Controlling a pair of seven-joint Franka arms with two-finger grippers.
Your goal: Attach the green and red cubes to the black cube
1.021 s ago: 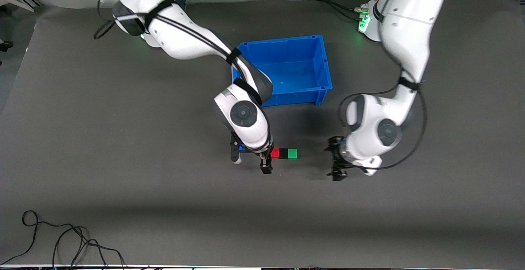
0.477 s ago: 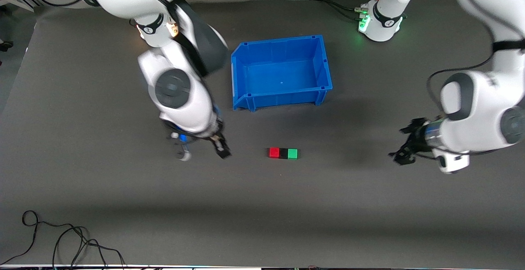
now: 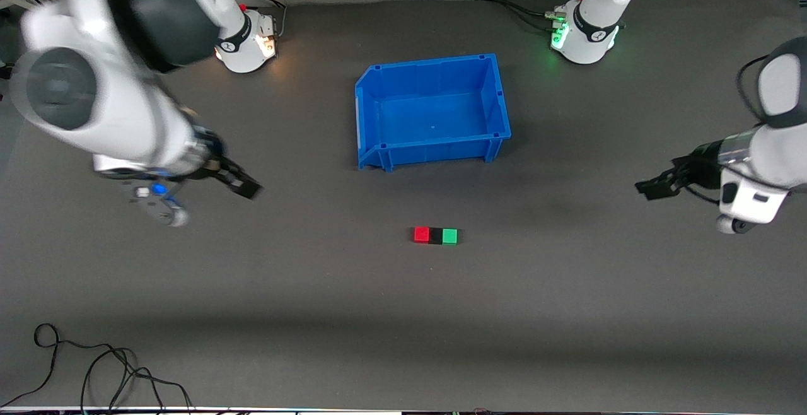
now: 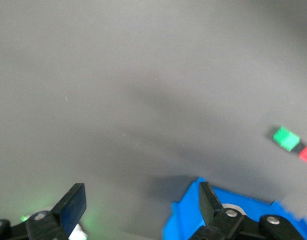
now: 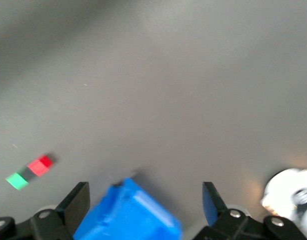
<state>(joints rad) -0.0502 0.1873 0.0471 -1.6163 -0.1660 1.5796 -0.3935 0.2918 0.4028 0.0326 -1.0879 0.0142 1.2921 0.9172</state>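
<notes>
While both arms hung up in the air, the three cubes lay in one row on the grey surface, nearer the front camera than the blue bin [image 3: 432, 110]. Red cube [image 3: 421, 234] sat at the right arm's end of the row, black cube [image 3: 435, 236] in the middle, green cube [image 3: 449, 236] at the left arm's end, each touching its neighbour. Right gripper [image 3: 208, 189] was over bare surface, well apart from the bin toward the right arm's end, jaws spread w/ nothing between. Left gripper [image 3: 656, 187] was over bare surface, well apart from the bin toward the left arm's end, jaws spread, also empty. Bin stood upright.
</notes>
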